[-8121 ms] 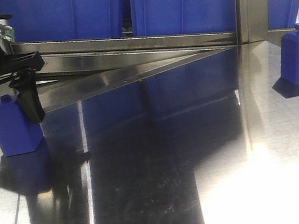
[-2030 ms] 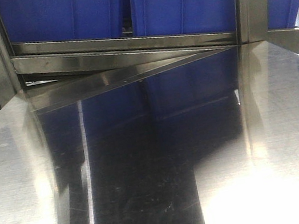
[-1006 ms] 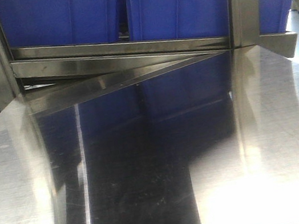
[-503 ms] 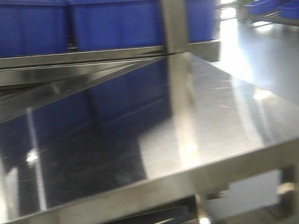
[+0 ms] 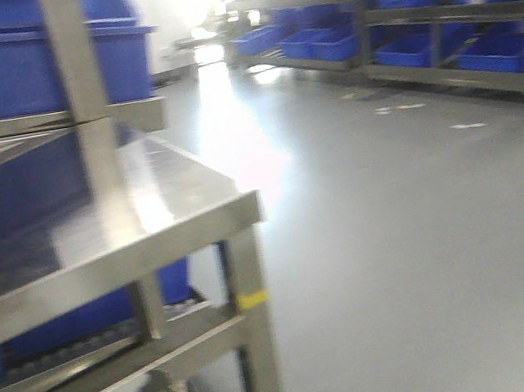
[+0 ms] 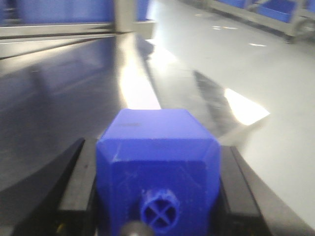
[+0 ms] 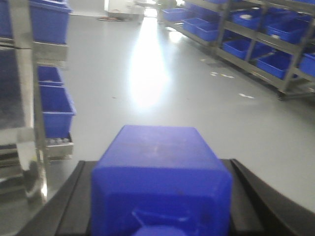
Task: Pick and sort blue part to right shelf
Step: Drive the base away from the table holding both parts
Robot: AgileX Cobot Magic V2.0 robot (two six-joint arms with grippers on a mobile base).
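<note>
In the left wrist view, the blue part point(image 6: 157, 157), a solid blue block whose small round knob point(image 6: 158, 210) faces the camera, sits between black fingers point(image 6: 74, 191); my left gripper point(image 6: 157, 172) is shut on it above the steel table's edge. In the right wrist view, my right gripper point(image 7: 160, 196) is shut on a similar blue block point(image 7: 160, 167) with a wider cap, held above the floor. The right shelf point(image 5: 446, 31), a steel rack with blue bins, stands far off across the floor and also shows as the right shelf point(image 7: 256, 44). Neither gripper appears in the front view.
The steel table point(image 5: 146, 227) fills the left of the front view, its corner leg point(image 5: 259, 339) close by. Behind it is a near rack with blue bins point(image 5: 6, 68). Grey floor point(image 5: 401, 232) stretches to the right. Low blue bins point(image 7: 54, 103) stand at the left of the right wrist view.
The front view has swung right: the table and near rack slid to the left, and the floor and far shelves came in. Both blocks, on the table earlier, are off it.
</note>
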